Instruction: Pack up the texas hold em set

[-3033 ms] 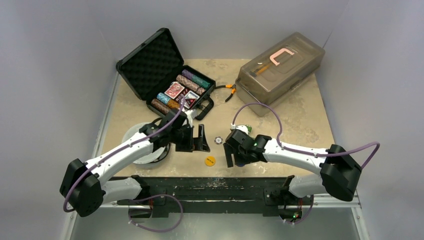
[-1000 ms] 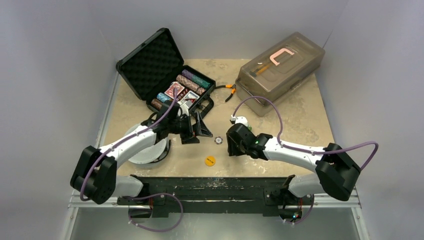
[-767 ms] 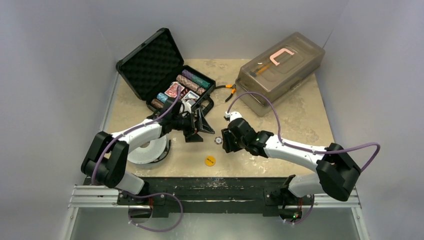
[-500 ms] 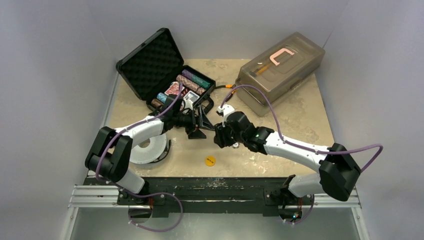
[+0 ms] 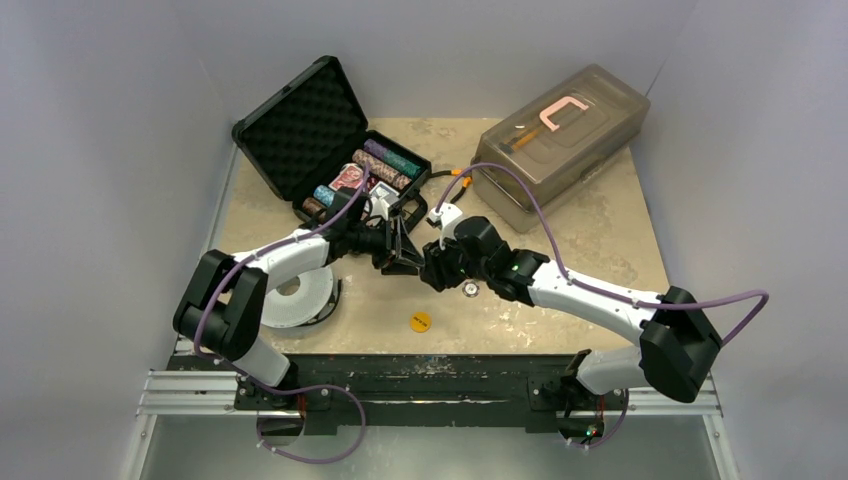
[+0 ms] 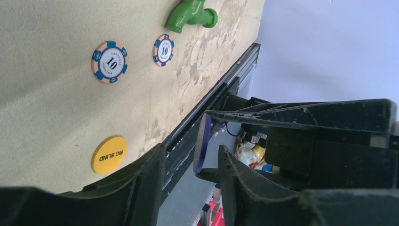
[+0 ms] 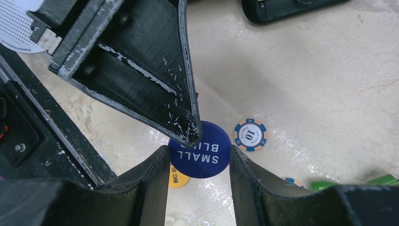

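Right pincer (image 7: 197, 162): pinches the blue button (image 7: 201, 151) marked SMALL BLIND by opposite edges; holds it upright above the table (image 5: 600, 230), mid-scene.
Left pincer (image 6: 190, 157): spread wider than that button is thick; straddles it edge-on from the left, with one fingertip (image 7: 190, 132) touching its face and a gap on the other side.
Meeting place: just near of the case, a little left of centre.
Case (image 5: 300, 120): far left, open, with lid tilted back and foam showing; holds rows of chips (image 5: 385, 160) and red cards (image 5: 345, 178).
Yellow button (image 5: 420, 321): flat on the table, near of both pincers, marked BIG BLIND.
Loose chips (image 6: 109, 61): two, orange and blue, marked 10, flat on the table, close together, beside the right arm.
Green tap (image 6: 190, 13): on the table, just past the loose chips in the left wrist view.
Grey box (image 5: 560, 135): far right, lid on, apart from the case.
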You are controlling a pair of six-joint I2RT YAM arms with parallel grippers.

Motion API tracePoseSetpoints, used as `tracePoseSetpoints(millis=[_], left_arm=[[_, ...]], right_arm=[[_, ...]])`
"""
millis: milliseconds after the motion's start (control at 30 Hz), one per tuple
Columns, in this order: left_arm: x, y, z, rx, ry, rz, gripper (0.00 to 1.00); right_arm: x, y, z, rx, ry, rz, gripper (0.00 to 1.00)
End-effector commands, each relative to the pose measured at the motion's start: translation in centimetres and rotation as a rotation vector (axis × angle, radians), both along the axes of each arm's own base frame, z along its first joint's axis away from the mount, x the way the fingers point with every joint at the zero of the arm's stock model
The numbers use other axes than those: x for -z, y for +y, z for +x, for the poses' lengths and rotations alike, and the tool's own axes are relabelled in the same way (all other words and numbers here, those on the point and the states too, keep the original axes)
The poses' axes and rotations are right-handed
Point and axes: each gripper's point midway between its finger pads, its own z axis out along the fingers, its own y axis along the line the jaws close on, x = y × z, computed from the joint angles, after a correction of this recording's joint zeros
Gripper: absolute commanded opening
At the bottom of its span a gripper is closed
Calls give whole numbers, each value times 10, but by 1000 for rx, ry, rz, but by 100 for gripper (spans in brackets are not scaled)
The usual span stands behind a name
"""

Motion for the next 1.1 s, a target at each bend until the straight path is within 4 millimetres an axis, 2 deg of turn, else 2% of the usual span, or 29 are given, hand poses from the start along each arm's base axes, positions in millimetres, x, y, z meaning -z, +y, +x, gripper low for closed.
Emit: tracePoseSetpoints(millis=[0, 300, 367, 400, 467, 567, 600, 667, 833, 967, 1067], left_arm=[[-14, -3, 2, 57, -60, -38, 40], [-24, -6, 2, 84, -68, -56, 18], [-27, -6, 2, 78, -76, -53, 10], [-28, -4, 2, 73, -80, -46, 1], [-30, 1, 3, 51, -99, -10, 0], [-31, 15, 13, -18, -135, 82, 0], [-29, 23, 23, -67, -156, 136, 0], [-29, 44, 40, -169, -177, 248, 0], [-36, 121, 106, -609, -225, 542, 0], [-50, 175, 157, -1004, -298, 678, 0], [-49, 194, 188, -1179, -290, 695, 0]], right_arm=[[-40, 18, 11, -41, -84, 97, 34], [-43, 25, 13, -71, -97, 100, 34], [-44, 25, 14, -68, -100, 100, 35], [-44, 25, 14, -68, -100, 100, 38], [-42, 21, 16, -47, -100, 81, 51], [-36, 6, 18, 34, -71, 36, 82], [-33, -1, 18, 70, -61, 19, 91], [-25, -19, 17, 136, -43, -11, 98], [-10, -59, 10, 264, 41, 1, 99], [-7, -67, -1, 276, 71, 24, 99], [-11, -68, -4, 274, 74, 31, 99]])
